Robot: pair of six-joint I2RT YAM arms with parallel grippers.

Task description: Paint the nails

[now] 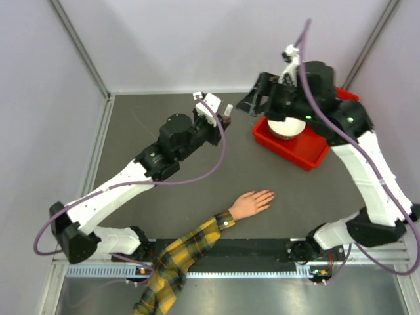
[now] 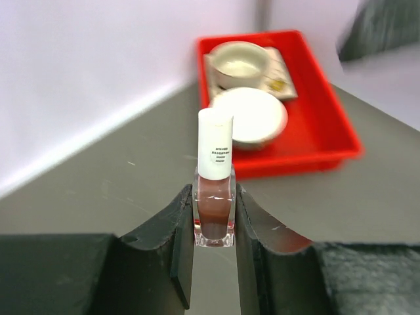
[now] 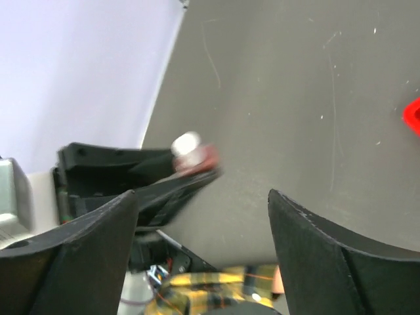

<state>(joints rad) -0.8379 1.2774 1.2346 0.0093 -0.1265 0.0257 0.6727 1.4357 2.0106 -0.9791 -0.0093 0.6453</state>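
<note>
My left gripper (image 2: 214,226) is shut on a small nail-polish bottle (image 2: 214,209) of dark red polish, held upright with its white cap (image 2: 215,149) on. From above, the bottle (image 1: 228,113) sits at the left gripper (image 1: 223,122) tips, mid-table toward the back. Just to its right my right gripper (image 1: 248,102) hangs open and holds nothing; its view shows wide-apart jaws (image 3: 203,220) and the blurred bottle (image 3: 194,155) beyond. The peach mannequin hand (image 1: 251,203) lies flat near the front, its plaid sleeve (image 1: 187,252) running down-left. The nails at its fingertips (image 1: 269,195) are too small to make out.
A red tray (image 1: 308,154) at the back right, under the right arm, carries a white bowl (image 1: 286,126); in the left wrist view the tray (image 2: 331,141) holds a cup (image 2: 239,62) and a white dish (image 2: 252,115). Grey walls close the back and sides.
</note>
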